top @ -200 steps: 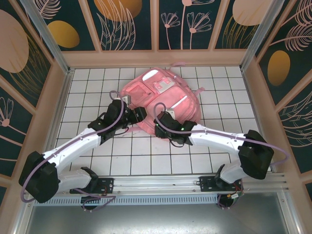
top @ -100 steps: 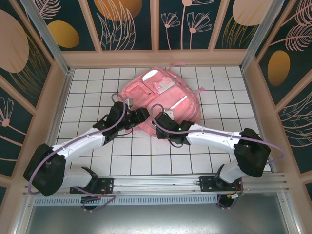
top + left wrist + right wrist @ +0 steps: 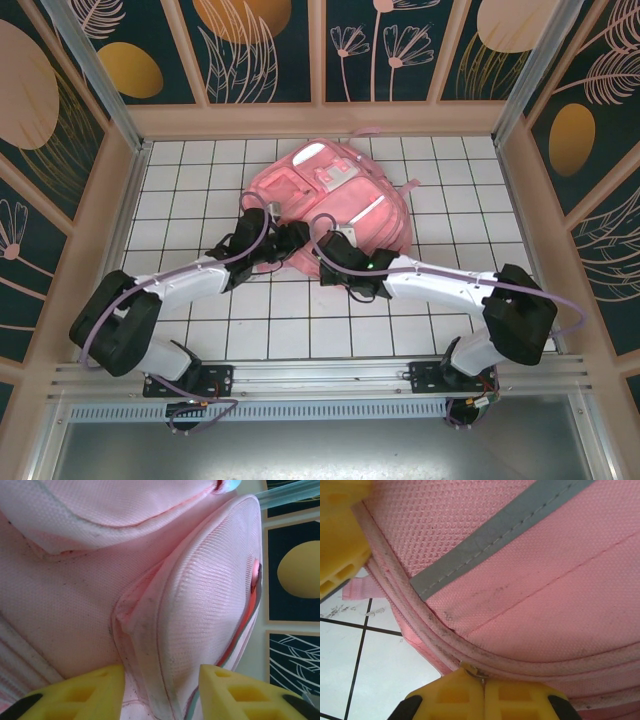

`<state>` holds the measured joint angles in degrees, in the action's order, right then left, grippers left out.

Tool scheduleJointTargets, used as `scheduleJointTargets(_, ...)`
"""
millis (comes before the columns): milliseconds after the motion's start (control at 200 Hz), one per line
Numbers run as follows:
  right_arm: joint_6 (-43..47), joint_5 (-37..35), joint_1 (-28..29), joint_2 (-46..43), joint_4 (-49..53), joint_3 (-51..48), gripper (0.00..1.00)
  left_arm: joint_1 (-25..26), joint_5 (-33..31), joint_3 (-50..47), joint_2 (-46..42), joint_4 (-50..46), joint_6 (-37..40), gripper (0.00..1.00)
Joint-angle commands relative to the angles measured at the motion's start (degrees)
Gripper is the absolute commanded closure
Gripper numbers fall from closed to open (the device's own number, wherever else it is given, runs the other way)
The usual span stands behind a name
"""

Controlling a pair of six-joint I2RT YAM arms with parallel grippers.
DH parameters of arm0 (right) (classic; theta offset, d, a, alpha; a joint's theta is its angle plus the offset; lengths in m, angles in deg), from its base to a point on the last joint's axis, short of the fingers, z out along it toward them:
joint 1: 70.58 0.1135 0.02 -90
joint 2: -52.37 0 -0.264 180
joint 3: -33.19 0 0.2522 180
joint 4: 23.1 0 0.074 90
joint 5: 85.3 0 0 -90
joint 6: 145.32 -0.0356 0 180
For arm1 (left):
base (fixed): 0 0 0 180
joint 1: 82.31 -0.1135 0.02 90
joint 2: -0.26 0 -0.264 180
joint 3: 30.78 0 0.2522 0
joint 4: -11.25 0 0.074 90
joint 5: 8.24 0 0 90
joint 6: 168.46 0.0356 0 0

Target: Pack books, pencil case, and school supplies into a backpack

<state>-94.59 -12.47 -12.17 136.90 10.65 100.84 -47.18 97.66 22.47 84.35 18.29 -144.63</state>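
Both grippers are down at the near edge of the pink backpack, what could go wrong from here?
First, the right gripper is shut on just a tiny metal zipper pull at the edge seam of the backpack; so small a hold may slip once it pulls. Second, the left gripper stands open astride a fold of the mesh pocket; closing on loose fabric alone might let the backpack bunch or slide on the tiled table.
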Motion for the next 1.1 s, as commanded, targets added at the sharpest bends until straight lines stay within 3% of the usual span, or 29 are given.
scheduleJointTargets(0, 0.6, -3.1, 0.1, -2.1, 2.6, -0.8, 0.97, -0.3, 0.9, 1.2, 1.8, 3.3, -0.8, 0.62)
scheduleJointTargets(210, 0.8, -3.9, -0.4, -3.0, 5.6, -1.5, 0.97, -0.5, -2.5, 2.1, 3.3, 2.3, 0.4, 0.9)
scheduleJointTargets(330, 3.7, -4.5, -1.7, -6.0, 6.1, -4.3, 0.97, -0.9, -5.7, 2.2, 2.4, -0.5, 2.5, 1.0)
scheduleJointTargets(586, 9.1, -5.0, -10.3, -12.4, 6.0, -8.2, 0.98, -2.3, -7.3, 2.7, 1.6, -3.4, 5.3, 1.0)
scheduleJointTargets(796, 7.2, -8.2, -17.2, -10.5, 7.2, -4.6, 1.0, -3.7, -7.2, 5.2, 1.5, -7.2, 9.6, 1.0)
scheduleJointTargets(931, 9.7, -2.3, -16.3, -8.1, 5.7, -3.0, 1.0, -6.3, -3.1, 8.0, 2.6, -8.7, 12.9, 1.0)
scheduleJointTargets(1096, 12.3, 7.1, -10.1, -7.6, 0.7, -3.2, 1.0, -9.7, -5.6, 11.1, 4.0, -13.8, 16.5, 1.0)
